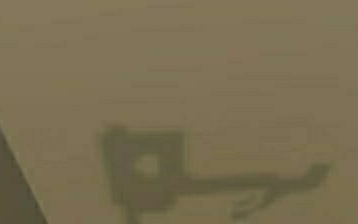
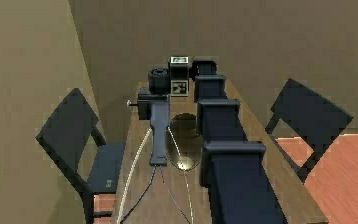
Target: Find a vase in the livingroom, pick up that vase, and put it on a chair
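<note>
Wooden table point(image 2: 285, 178) under arm. Tool point(image 2: 152, 90) above it; cannot tell if tool holds anything. Grey shape point(image 2: 159, 130) at tool's 6 o'clock, maybe vase, not sure. Step looks like grab or carry. Next: get vase onto chair point(image 2: 72, 130) at table's 9 o'clock.

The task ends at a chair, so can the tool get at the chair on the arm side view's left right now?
Probably yes. The tool shows at the table's side nearest that chair, with nothing standing between them, though the seat lies lower than the tabletop.
</note>
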